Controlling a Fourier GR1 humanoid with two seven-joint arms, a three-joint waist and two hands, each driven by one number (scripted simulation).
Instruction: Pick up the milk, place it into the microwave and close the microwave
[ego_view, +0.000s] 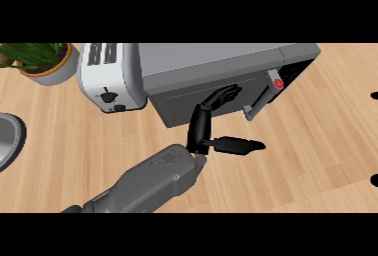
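Left hand (210, 122): fingers straight, apart, against the microwave (221, 75) door (210, 97). Risk: fingers slip off, leaving the door ajar. Milk not visible.

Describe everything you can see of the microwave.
The microwave is a grey, metal-looking box standing on the wooden counter, right of the white toaster and very close beside it; whether they touch cannot be told. Its door faces the robot and is closed, with a dark control panel and a red-and-white button at the right. One hand, fingers straight, rests against the door front.
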